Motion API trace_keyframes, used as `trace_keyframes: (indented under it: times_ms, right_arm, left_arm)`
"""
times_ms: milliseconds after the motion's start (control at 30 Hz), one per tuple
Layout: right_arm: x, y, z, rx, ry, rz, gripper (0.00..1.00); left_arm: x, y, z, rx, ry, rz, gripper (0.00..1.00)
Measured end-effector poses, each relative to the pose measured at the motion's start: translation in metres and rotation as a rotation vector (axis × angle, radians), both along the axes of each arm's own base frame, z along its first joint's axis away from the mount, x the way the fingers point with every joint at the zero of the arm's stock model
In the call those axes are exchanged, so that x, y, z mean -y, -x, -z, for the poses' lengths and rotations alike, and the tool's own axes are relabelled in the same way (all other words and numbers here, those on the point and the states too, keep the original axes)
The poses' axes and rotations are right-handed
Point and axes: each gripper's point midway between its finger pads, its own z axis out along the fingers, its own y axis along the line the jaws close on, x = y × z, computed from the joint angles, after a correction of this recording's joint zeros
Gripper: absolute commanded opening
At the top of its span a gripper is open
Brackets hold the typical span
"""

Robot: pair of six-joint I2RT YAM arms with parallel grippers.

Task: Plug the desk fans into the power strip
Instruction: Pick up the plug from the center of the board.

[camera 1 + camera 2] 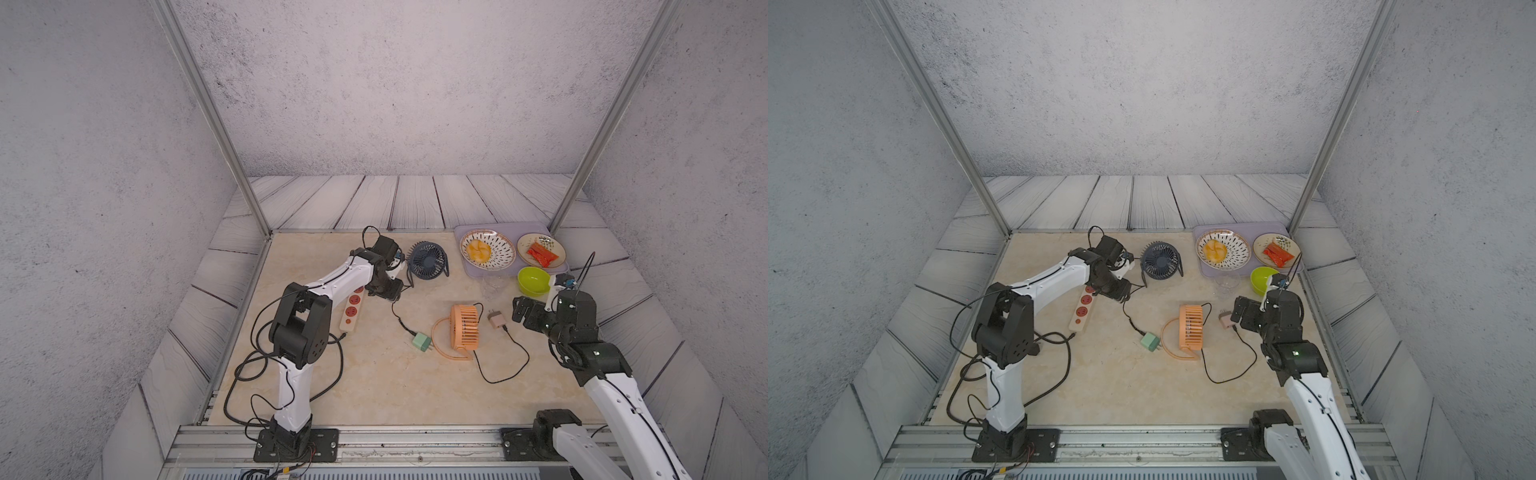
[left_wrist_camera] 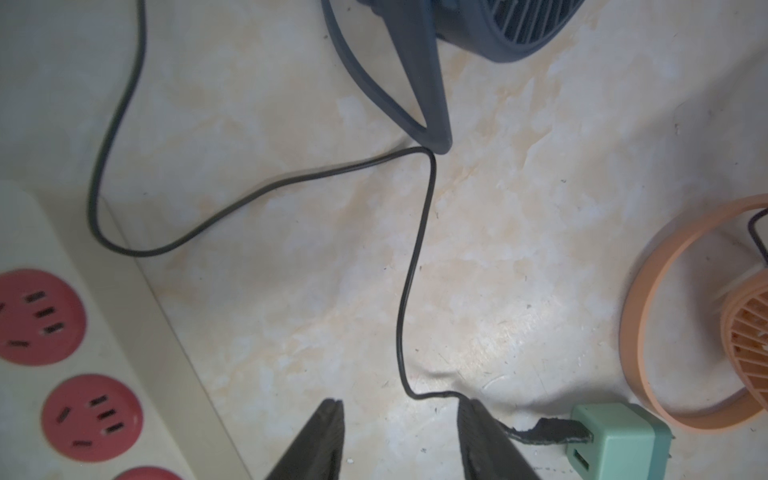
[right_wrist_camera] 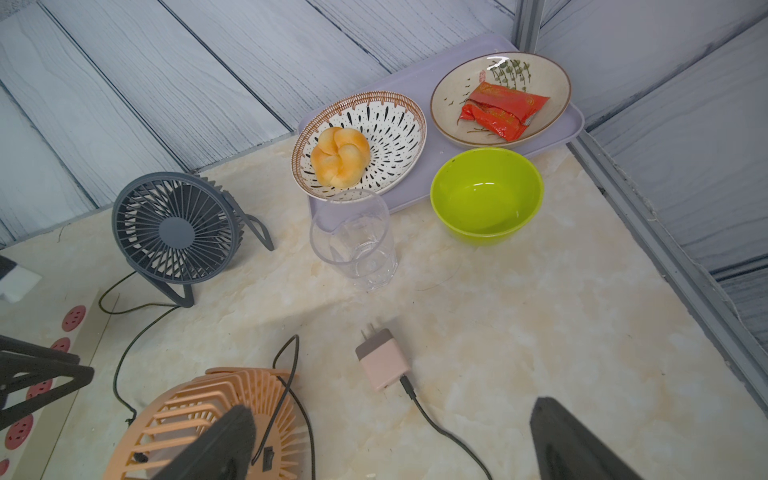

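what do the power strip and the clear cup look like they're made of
The power strip: likely hard plastic, cream body, matte red socket faces, smooth moulded edges. The clear cup: see-through, bright highlights, thick base; glass or clear plastic, cannot tell which.

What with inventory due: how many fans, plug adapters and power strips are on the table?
Desk fans: 2 (dark blue round fan, peach round fan)
Plug adapters: 2 (green cube adapter, pink cube adapter)
Power strips: 1 (long cream power strip, red sockets)
Total: 5
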Motion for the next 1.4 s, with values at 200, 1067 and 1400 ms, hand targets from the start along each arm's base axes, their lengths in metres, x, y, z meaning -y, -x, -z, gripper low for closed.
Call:
trace_keyframes:
  times_ms: [200,1067,1400]
  right_arm:
    - [-0.001,0.000,0.000,0.000,-0.001,-0.004,0.99]
    - [-0.007,0.000,-0.009,0.038,-0.018,-0.039,0.99]
    - [-0.046,-0.004,-0.041,0.169,-0.127,-0.237,0.98]
  left_arm:
    - [0.007,0.004,0.015,-0.038,-0.006,0.018,0.50]
    - [0.009,-0.005,0.037,-0.059,-0.062,0.035,0.00]
    - [0.009,-0.008,-0.045,0.103,0.000,0.075,0.00]
